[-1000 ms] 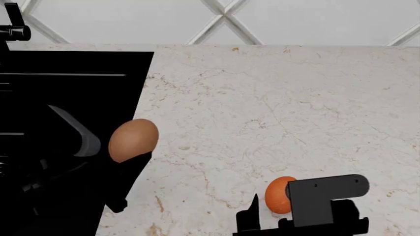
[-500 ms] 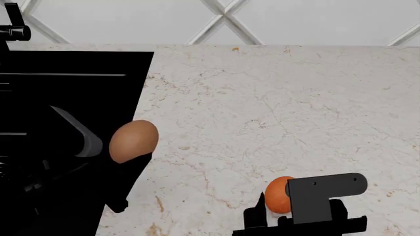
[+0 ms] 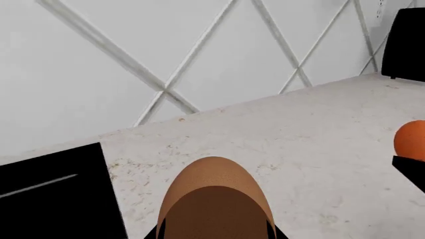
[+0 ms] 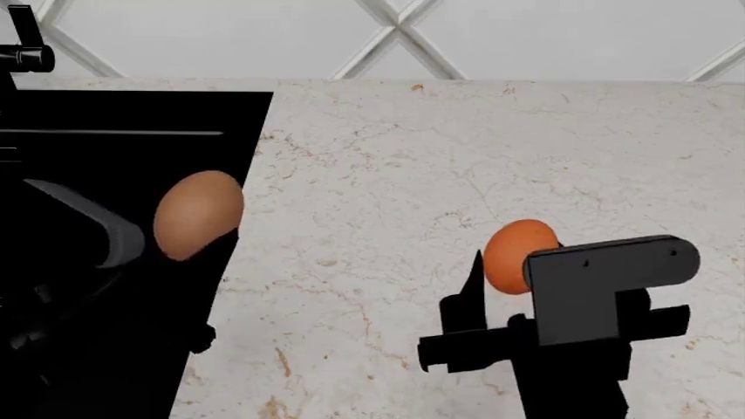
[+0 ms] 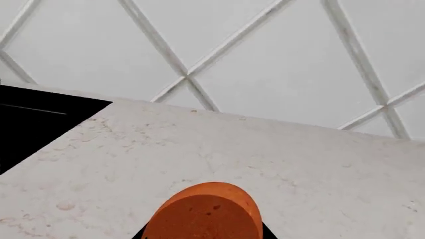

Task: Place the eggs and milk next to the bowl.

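My left gripper (image 4: 187,240) is shut on the dull brown egg (image 4: 198,214) and holds it in the air over the black sink's right edge; the egg fills the near part of the left wrist view (image 3: 214,199). My right gripper (image 4: 512,279) is shut on the bright orange egg (image 4: 516,253) and holds it above the marble counter (image 4: 466,175); it shows close up in the right wrist view (image 5: 204,211) and at the edge of the left wrist view (image 3: 410,139). The bowl and the milk are out of view.
A black sink (image 4: 128,131) covers the counter's left part, with a dark fixture (image 4: 23,52) at its far left corner. A white wall with diagonal tile lines (image 4: 396,35) runs behind the counter. The marble counter stretches to the right.
My right gripper has lifted the orange egg up off the counter. My left gripper has moved up and to the left with the brown egg.
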Controlling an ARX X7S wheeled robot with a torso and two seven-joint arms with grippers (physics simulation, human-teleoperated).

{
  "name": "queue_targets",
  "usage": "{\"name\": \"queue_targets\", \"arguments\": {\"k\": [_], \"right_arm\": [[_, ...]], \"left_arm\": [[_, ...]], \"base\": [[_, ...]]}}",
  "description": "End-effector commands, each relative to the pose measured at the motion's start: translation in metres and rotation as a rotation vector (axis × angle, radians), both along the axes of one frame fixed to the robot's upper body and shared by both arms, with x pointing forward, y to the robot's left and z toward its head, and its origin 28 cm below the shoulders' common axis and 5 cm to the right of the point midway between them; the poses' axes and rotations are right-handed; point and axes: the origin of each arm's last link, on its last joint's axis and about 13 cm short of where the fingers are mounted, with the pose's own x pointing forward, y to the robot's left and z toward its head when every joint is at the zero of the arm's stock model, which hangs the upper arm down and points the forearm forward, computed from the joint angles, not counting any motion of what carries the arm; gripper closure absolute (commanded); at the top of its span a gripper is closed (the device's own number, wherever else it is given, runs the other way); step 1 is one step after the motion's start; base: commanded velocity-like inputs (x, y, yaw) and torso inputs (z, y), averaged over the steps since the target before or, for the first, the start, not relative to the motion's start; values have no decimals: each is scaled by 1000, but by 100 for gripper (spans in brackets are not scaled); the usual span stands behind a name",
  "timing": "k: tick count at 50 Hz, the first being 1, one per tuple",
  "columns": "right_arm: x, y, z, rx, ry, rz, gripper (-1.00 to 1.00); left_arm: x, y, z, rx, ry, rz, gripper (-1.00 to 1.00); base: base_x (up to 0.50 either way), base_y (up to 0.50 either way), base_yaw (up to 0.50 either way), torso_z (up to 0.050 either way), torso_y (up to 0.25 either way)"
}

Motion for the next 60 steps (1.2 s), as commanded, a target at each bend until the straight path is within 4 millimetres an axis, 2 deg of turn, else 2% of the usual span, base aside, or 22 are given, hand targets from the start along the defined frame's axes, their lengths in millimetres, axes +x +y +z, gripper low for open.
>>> {"name": "queue_targets", "arguments": {"k": [1,11,20,41,60], "right_arm": [[6,-5,36,-22,-203,-26,100],[9,-3,71,-67,-322,-8,100],[16,-4,96,-76,-425,-26,100],[5,-1,87,-56,-467,-36,100],[3,0,76,-53,-436,-32,100]], "left_arm": [[-24,-3,20,-82,-170,158,100],[-44,-3,28,-93,-327,291,100],[-52,1,27,-165,-360,420,100],[-47,-1,26,-140,-370,433,100],[-46,-4,27,-129,-369,420,100]], "base": [[0,0,0,0,0],[0,0,0,0,0],[0,0,0,0,0],[0,0,0,0,0],[-472,18,0,0,0]]}}
